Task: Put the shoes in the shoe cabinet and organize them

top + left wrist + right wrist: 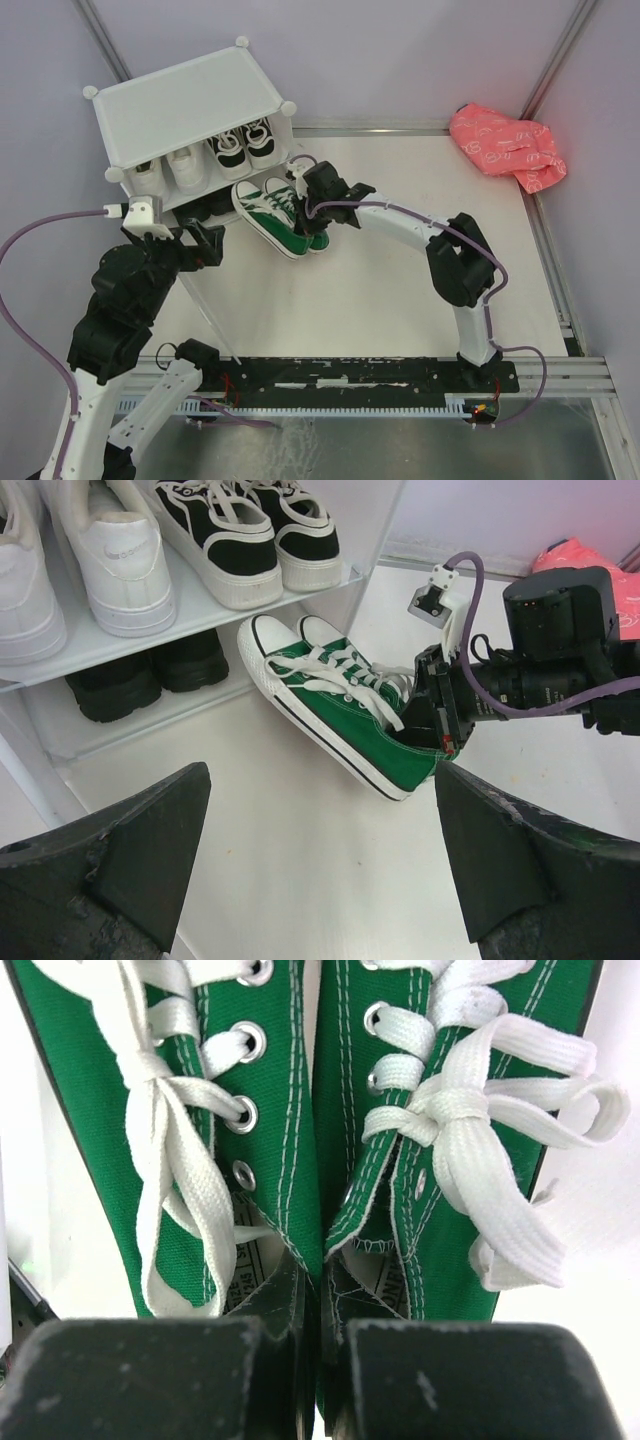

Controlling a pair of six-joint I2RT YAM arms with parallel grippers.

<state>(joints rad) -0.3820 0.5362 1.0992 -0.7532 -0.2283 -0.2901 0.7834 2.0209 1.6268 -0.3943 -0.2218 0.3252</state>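
1. The green sneakers (335, 700) are the pair in hand. They lie side by side with their white toes at the mouth of the cabinet's lower compartment and their heels out over the surface (400, 290). I can't tell whether the soles rest on the surface or hang just above it.
2. The right gripper (322, 1305) is clamped on the two inner collars, pinching both shoes together as one bundle.
3. The white sneakers (172, 168) sit on the upper shelf, with the black sneakers with white soles (246, 147) beside them to the right, both pairs heels outward.
4. Below the shelf, the plain black shoes (145, 675) fill the left part of the lower compartment. The space to their right looks free.
5. By my reckoning the shoe cabinet (185, 98) holds three pairs, and the green pair is the only one I can see outside it. What remains is to slide it in next to the black shoes.
6. The left gripper (200, 238) hovers in front of the cabinet, jaws spread wide and holding nothing.
7. A crumpled pink bag (506, 146) lies in the far right corner, well apart.
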